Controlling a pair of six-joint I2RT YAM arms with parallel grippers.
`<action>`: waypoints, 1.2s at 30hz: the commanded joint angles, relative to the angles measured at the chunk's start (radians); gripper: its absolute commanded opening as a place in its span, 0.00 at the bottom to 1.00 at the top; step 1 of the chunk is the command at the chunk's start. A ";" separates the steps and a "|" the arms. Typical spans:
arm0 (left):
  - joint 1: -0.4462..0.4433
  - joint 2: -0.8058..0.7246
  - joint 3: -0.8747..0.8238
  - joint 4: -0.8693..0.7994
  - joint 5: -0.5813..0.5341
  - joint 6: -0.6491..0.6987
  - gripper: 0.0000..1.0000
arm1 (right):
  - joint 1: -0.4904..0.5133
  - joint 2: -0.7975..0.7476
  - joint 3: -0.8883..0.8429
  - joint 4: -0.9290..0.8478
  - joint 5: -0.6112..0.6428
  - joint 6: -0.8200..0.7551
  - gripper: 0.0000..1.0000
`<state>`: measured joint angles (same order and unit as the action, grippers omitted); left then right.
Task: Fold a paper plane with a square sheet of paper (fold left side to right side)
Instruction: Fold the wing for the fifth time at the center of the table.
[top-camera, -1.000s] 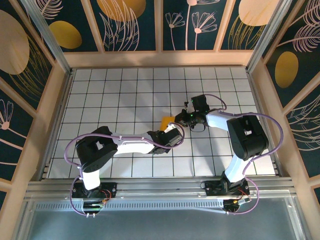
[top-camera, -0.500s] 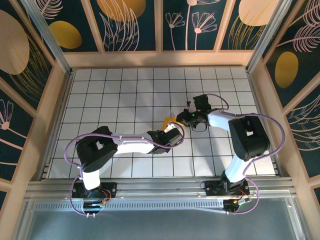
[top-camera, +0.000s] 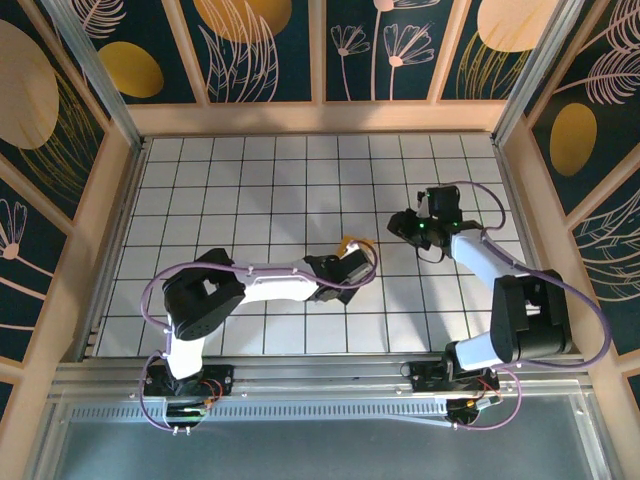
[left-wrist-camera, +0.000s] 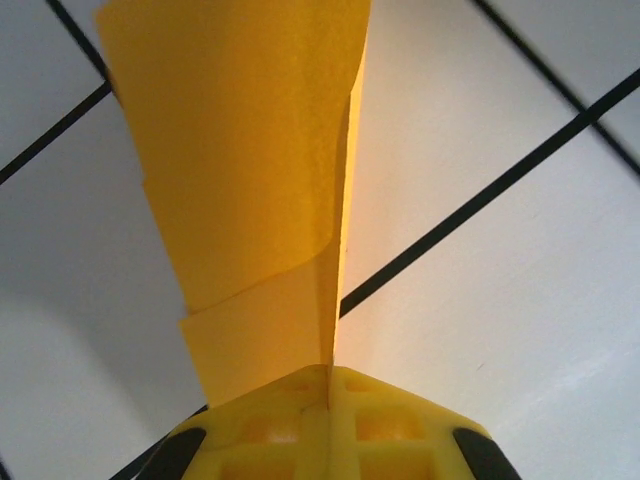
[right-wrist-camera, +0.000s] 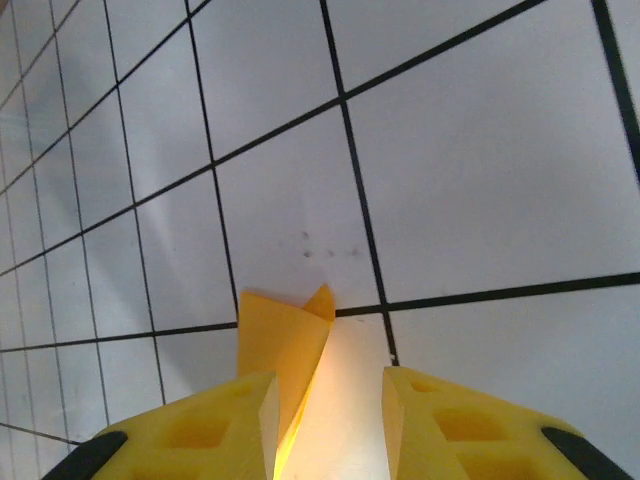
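Pinching paper plane (left-wrist-camera: 250, 180), left hand (left-wrist-camera: 328, 388)

Left hand (left-wrist-camera: 328, 380) pinched shut, right hand (right-wrist-camera: 330, 395) parted, arms reaching inward.

- One folded sheet of paper (left-wrist-camera: 250, 180), orange-yellow.
- Two hands: one left hand (left-wrist-camera: 328, 385) and one right hand (right-wrist-camera: 330, 400).
- Two yellow fingers (right-wrist-camera: 440, 410) on each hand, four in all.
- One white gridded counter (top-camera: 250, 180).
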<state>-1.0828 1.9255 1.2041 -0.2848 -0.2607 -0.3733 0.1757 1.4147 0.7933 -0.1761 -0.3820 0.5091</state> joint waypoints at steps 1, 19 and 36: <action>0.063 0.007 0.025 -0.019 0.184 -0.058 0.00 | -0.007 -0.026 -0.034 -0.023 0.018 -0.032 0.33; 0.241 0.057 -0.131 0.428 0.689 -0.453 0.00 | -0.005 -0.083 -0.182 0.124 -0.082 -0.014 0.34; 0.300 0.008 -0.389 0.952 0.783 -0.729 0.00 | 0.088 0.001 -0.231 0.348 -0.156 0.068 0.36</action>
<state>-0.7914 1.9671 0.8448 0.5320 0.4911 -1.0401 0.2451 1.3903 0.5701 0.0925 -0.5163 0.5495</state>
